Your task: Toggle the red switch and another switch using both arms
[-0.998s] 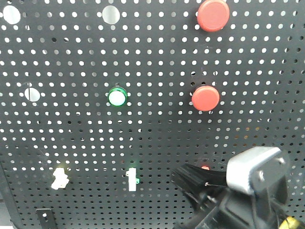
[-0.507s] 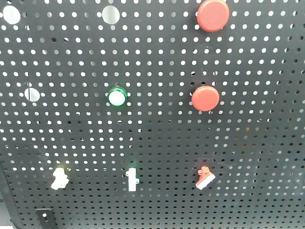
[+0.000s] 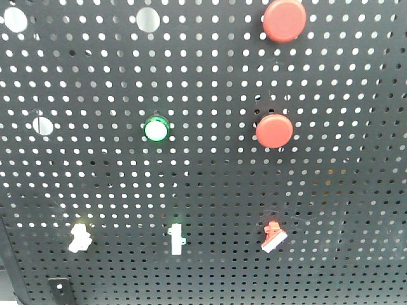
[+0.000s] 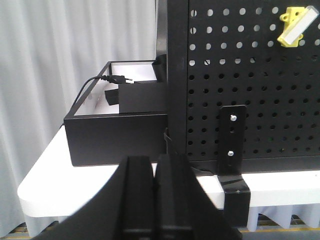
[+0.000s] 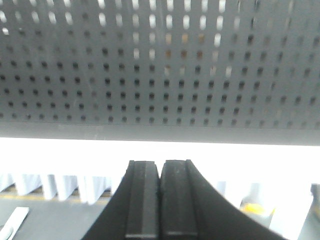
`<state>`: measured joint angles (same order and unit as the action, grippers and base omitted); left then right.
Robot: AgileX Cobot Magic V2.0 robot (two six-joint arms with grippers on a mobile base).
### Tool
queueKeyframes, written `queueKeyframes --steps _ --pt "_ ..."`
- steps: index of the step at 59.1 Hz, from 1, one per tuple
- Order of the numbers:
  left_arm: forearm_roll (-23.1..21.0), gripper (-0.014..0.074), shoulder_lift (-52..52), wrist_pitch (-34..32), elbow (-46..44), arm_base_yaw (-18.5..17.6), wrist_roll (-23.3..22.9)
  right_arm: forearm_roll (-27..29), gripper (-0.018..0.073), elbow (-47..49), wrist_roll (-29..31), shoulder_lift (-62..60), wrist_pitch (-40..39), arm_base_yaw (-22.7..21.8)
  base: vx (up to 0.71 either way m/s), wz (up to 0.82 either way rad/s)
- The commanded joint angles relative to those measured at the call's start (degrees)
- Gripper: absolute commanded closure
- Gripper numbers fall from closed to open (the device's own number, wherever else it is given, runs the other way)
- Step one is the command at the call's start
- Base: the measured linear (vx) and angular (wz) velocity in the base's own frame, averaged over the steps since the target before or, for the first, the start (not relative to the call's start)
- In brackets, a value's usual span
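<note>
- Pegboard [image 3: 210, 184]: one black perforated panel fills the front view.
- Round red buttons: two. One [image 3: 284, 20] sits at 1 o'clock near the top edge; the other [image 3: 275, 130] is at 3 o'clock from the panel's middle, straight below the first.
- Green-ringed button [image 3: 156, 129]: one, white-faced, just left of the panel's middle, level with the lower red button.
- Toggles along the bottom row: three.
- Red switch [image 3: 273, 236]: at 5 o'clock, red lever with a whitish tip pointing down and right. No gripper touches it.
- White toggle [image 3: 176, 239]: slim and upright, at 6 o'clock, between the other two.
- Cream switch [image 3: 80, 236]: at 7 o'clock, lobed and chunky. In the left wrist view it shows yellow at 1 o'clock, well apart from the gripper.
- Large open holes: three pale ones in the panel's upper left part.
- Left gripper [image 4: 156, 170]: at 6 o'clock in its own view, fingers pressed together, nothing between them. Ahead are a black box [image 4: 117, 131] on a white table [image 4: 60, 185] and one bracket [image 4: 232, 140] with two screws.
- Right gripper [image 5: 160, 172]: at 6 o'clock in its view, fingers likewise closed and holding nothing, under the pegboard's lower edge.
</note>
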<state>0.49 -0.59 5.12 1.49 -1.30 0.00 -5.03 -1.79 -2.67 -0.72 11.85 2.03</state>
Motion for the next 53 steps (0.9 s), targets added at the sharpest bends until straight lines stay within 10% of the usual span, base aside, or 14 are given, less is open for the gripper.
queueKeyframes --steps 1,53 --pt "-0.5 0.0594 -0.3 -4.5 0.8 0.0 -0.4 -0.3 0.0566 -0.3 -0.1 -0.5 -4.4 -0.2 0.0 0.0" --pt "-0.5 0.0594 -0.3 -4.5 0.8 0.0 -0.4 -0.1 0.0566 -0.3 0.0 -0.5 -4.4 -0.2 0.0 0.0"
